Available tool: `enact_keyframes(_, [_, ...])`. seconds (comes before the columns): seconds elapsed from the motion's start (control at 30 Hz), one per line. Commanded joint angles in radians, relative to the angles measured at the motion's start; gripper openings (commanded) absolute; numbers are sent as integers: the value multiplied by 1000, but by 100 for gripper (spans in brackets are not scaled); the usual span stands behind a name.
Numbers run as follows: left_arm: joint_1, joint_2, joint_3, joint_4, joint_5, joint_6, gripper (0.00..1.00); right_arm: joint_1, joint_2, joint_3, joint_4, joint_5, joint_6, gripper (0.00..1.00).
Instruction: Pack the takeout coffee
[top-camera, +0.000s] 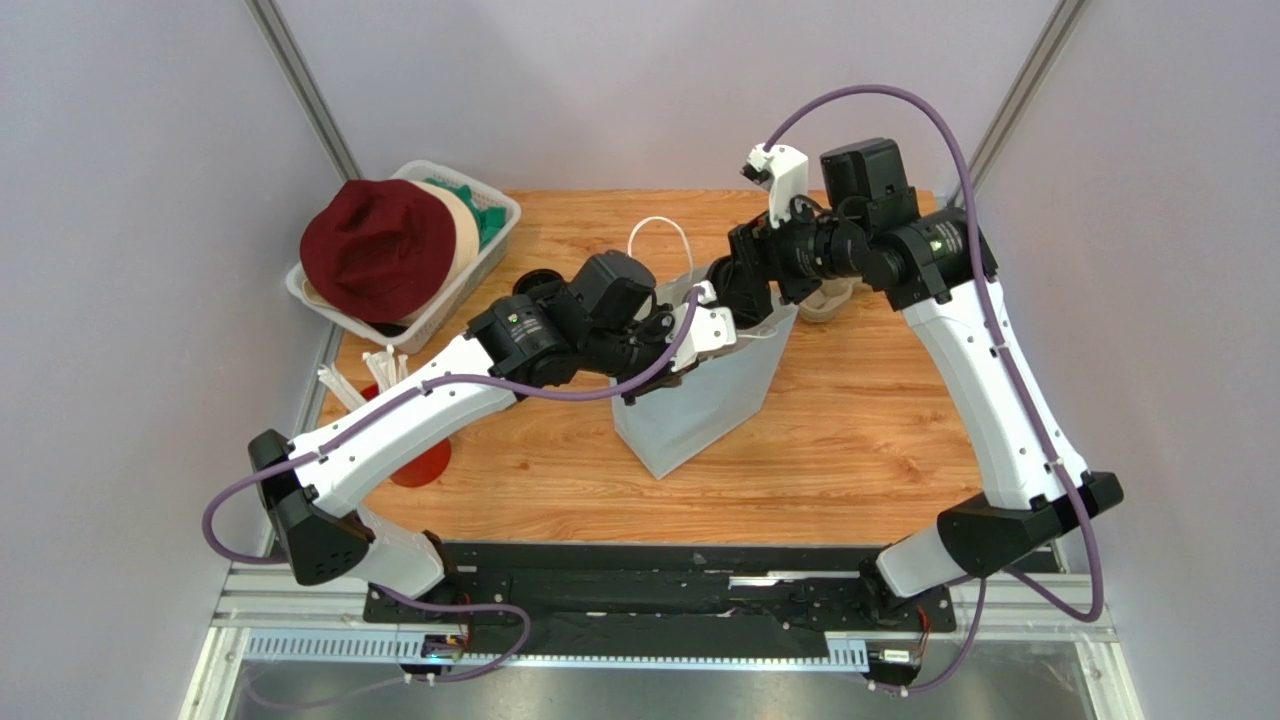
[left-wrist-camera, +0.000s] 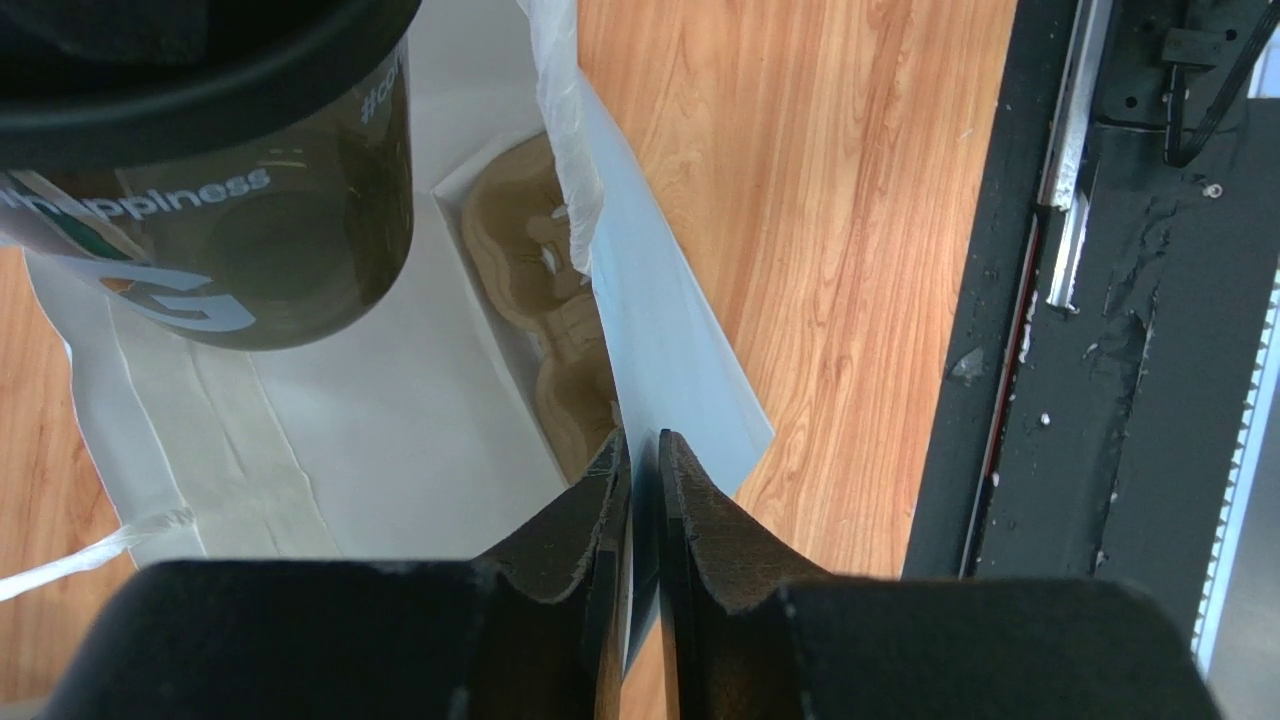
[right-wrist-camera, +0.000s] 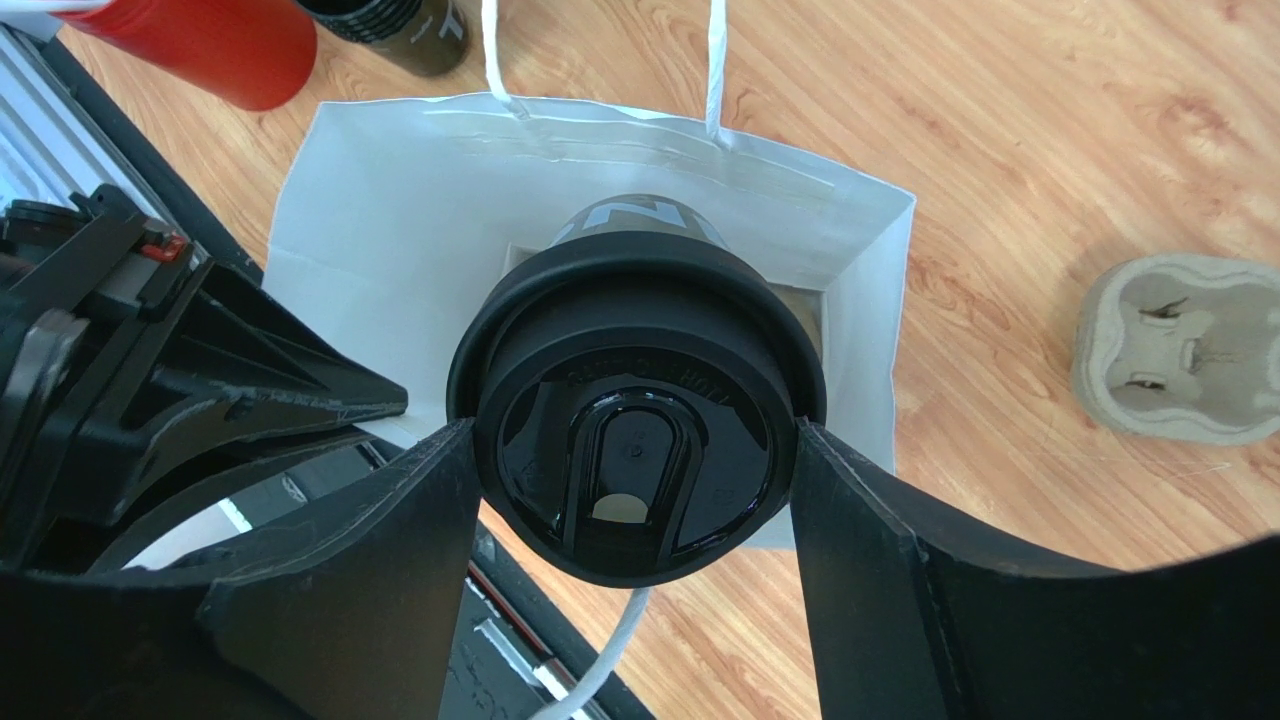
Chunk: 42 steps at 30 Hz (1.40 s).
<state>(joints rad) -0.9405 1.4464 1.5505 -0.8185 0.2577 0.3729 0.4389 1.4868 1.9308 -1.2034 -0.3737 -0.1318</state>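
The takeout coffee (right-wrist-camera: 639, 420), a dark cup with a black lid, hangs over the open mouth of the pale-blue paper bag (right-wrist-camera: 376, 195). My right gripper (right-wrist-camera: 636, 450) is shut on the cup, one finger on each side just under the lid. In the left wrist view the cup (left-wrist-camera: 256, 195) shows at the top left above the bag's white inside. My left gripper (left-wrist-camera: 642, 447) is shut on the bag's near wall (left-wrist-camera: 676, 345) at its rim. In the top view both grippers meet over the bag (top-camera: 699, 398), and the arms hide the cup.
A brownish pulp tray (left-wrist-camera: 541, 300) lies in the bag's bottom. Another pulp tray (right-wrist-camera: 1187, 345) sits on the table to the right. A red cup (right-wrist-camera: 211, 38) and a second dark cup (right-wrist-camera: 391, 23) stand to the left of the bag. A white basket (top-camera: 489, 240) holding a maroon hat (top-camera: 376, 248) sits at the back left.
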Motion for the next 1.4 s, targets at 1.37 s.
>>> enact_keyframes(1.37, [-38, -64, -119, 113, -152, 20, 17, 119, 201, -118, -29, 348, -94, 21])
